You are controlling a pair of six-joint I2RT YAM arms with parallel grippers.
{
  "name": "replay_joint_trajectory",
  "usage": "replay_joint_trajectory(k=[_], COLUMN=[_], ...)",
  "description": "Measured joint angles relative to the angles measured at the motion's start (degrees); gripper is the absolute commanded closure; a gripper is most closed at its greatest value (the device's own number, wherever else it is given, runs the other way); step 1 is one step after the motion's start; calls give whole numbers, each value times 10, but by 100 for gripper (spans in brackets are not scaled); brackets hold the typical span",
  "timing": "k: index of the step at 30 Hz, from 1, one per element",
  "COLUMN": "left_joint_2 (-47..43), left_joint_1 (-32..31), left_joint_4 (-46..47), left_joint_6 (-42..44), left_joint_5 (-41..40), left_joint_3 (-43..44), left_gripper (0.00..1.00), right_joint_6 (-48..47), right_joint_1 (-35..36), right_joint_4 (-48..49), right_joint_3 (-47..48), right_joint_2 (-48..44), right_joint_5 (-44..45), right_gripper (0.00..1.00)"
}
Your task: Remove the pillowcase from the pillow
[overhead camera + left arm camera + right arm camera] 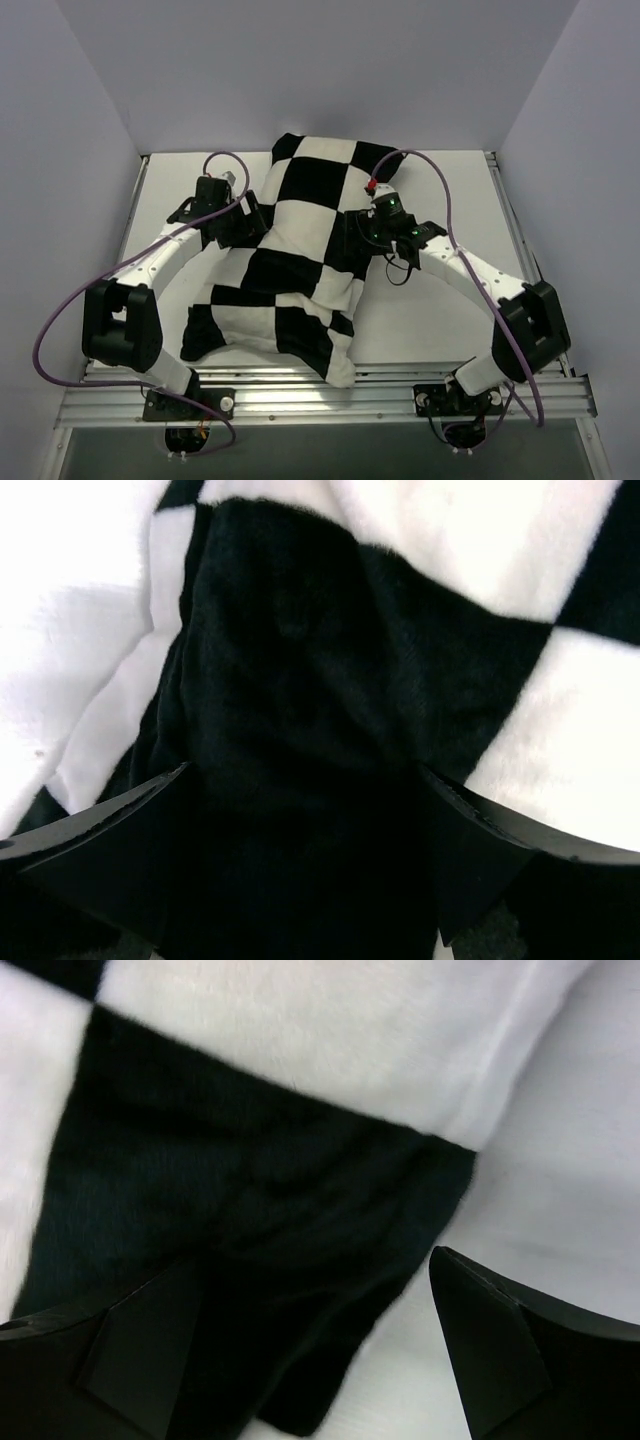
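The black-and-white checkered pillowcase [305, 235] lies bulging down the middle of the white table [430, 320]. The plain white pillow is hidden inside it. My left gripper [252, 215] is against the cover's left side. In the left wrist view it [305, 860] is open, with a black square of the pillowcase [300, 660] filling the gap between its jaws. My right gripper [352, 232] is against the cover's right side. In the right wrist view it [315, 1330] is open, with a black corner of the pillowcase [230, 1180] lying between its jaws, closer to the left finger [140, 1350].
Grey walls close in the table on the left, back and right. A metal rail [320, 400] with both arm bases runs along the near edge. Purple cables loop over each arm. Bare table [570, 1160] shows to the right of the cover.
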Motion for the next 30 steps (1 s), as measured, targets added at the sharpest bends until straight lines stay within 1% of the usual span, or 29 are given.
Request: replay_joint_trajectory(k=[2, 4, 6, 8, 11, 14, 16, 18, 20, 22, 24, 26, 30], left_joint_2=[-33, -86, -141, -209, -301, -356, -356, -330, -278, -220, -172, -139, -136], left_joint_1=[-1, -8, -29, -69, -135, -163, -164, -158, -144, -132, -125, -123, -129], left_joint_4=[26, 48, 54, 54, 36, -7, -19, -18, -11, 1, 7, 17, 13], left_joint_6=[-16, -33, -48, -64, -85, -103, -108, -107, -104, -97, -85, -70, -44], left_joint_5=[9, 12, 5, -17, -39, -52, -59, -64, -64, -63, -62, -61, -65], left_joint_3=[-43, -98, -138, -179, -221, -244, -243, -233, -209, -176, -140, -109, -68], left_gripper=[6, 6, 6, 6, 6, 6, 6, 6, 6, 6, 6, 6, 6], right_joint_6=[0, -4, -14, -31, -64, -77, -81, -87, -91, -94, -94, -92, -80], right_joint_1=[1, 2, 3, 7, 22, 37, 47, 53, 58, 58, 53, 44, 27], right_joint_4=[21, 33, 31, 23, 5, 13, 16, 14, -1, -6, -19, -24, -35], right_joint_3=[6, 23, 56, 99, 189, 280, 341, 388, 422, 431, 421, 385, 277], right_joint_2=[41, 81, 120, 156, 216, 269, 301, 317, 319, 305, 280, 233, 105], right_joint_5=[-17, -31, -45, -53, -50, -48, -49, -44, -33, -15, 8, 30, 57], right_gripper=[12, 12, 12, 12, 12, 12, 12, 11, 11, 11, 11, 11, 12])
